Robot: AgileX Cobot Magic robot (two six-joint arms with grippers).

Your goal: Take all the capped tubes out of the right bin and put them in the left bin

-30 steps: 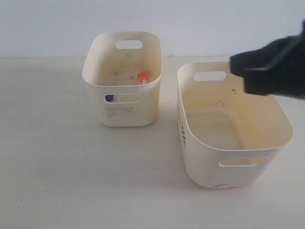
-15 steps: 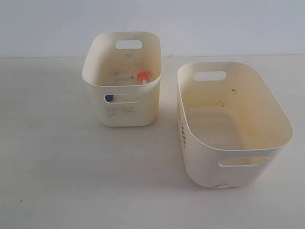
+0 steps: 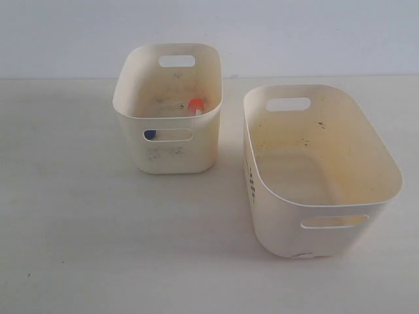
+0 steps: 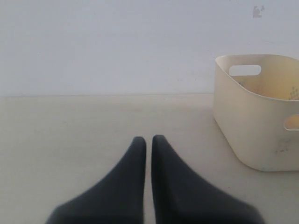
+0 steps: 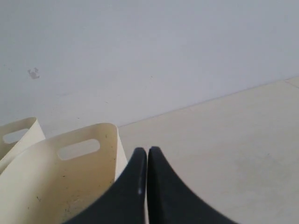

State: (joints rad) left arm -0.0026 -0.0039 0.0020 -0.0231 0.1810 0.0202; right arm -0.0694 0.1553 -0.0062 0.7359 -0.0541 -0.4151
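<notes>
Item 1, left gripper point(image 4: 148, 138): black fingers are lying almost together, only a thin slit showing between them, and are gripping nothing; it is hovering high over the pale table point(image 4: 70, 130), with the left bin point(image 4: 243, 135) standing apart to one side. Item 2, right gripper point(image 5: 147, 149): jaws are pressing fully together and carrying nothing; it is hanging just beside the rim of the right bin point(image 5: 46, 186). Item 3, the left bin, the smaller and narrower cream tub: it is standing upright on the left of the exterior view, dark smudges showing under its front handle slot. Item 4, capped tubes: one with an orange-red cap point(image 3: 196, 104) is leaning inside the left bin against its right wall, and a blue cap point(image 3: 150, 134) is peeking through that bin's front slot. Item 5, the right bin, the larger tub: it is standing near the left bin without touching it, dark lettering point(image 3: 249, 180) running down its left side and its stained floor lying in plain view. A grey-white wall point(image 3: 294, 33) is rising behind the table.
</notes>
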